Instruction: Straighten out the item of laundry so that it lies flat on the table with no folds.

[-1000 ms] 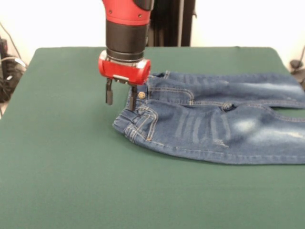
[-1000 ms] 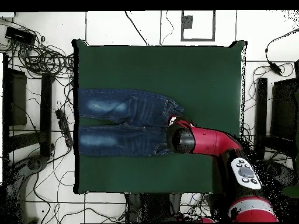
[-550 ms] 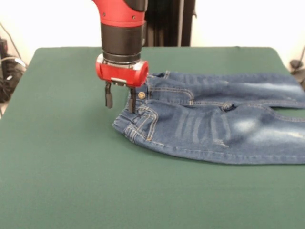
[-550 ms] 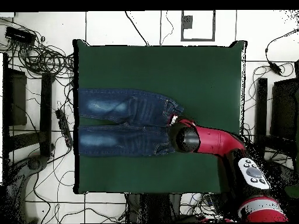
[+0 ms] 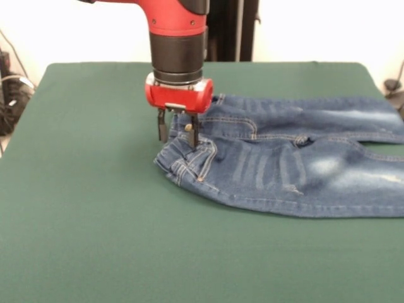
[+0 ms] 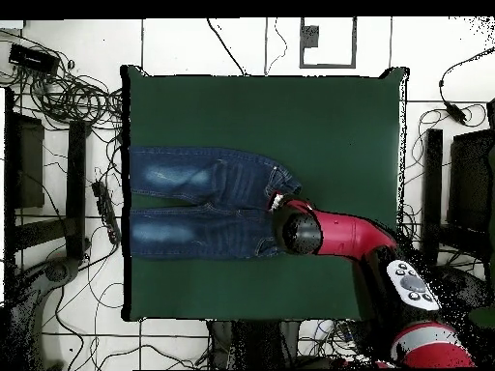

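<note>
Fingers spread and empty, now over the waistband

Half a second ago the gripper (image 5: pixel 178 129) hung at the jeans' (image 5: pixel 284 167) 9 o'clock edge; it has shifted toward 3 o'clock, one finger now by the metal button (image 5: pixel 188 127). Jeans lie on the table (image 5: pixel 82 208), waistband still bunched, legs running off toward 3 o'clock.

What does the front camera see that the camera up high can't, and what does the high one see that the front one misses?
Only the front view shows the gripper with its jaws apart, standing at the waistband beside the metal button.

Only the overhead view shows both legs reaching the table edge, plus the cables on the floor around it.

Both show the jeans lying on the green table with the red arm over the waist end.
</note>
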`<action>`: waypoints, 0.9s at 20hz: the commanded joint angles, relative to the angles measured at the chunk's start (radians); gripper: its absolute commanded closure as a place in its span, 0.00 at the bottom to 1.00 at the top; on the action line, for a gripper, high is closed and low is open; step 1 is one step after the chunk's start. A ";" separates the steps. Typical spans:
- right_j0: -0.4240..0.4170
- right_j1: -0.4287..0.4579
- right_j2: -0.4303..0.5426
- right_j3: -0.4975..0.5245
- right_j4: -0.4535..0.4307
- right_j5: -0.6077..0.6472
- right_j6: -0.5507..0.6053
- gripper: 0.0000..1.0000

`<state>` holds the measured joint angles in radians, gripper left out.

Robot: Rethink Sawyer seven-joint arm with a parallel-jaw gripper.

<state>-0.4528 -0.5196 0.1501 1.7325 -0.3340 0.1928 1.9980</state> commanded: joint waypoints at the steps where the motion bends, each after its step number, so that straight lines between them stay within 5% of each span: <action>1: 0.027 0.010 0.151 0.085 -0.014 -0.048 0.065 0.00; 12: 0.077 -0.011 0.061 0.049 -0.034 -0.062 0.067 0.00; 18: 0.003 -0.026 0.135 0.071 -0.058 -0.037 0.001 0.00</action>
<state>-0.4533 -0.5350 0.1647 1.7458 -0.3477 0.1576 1.9980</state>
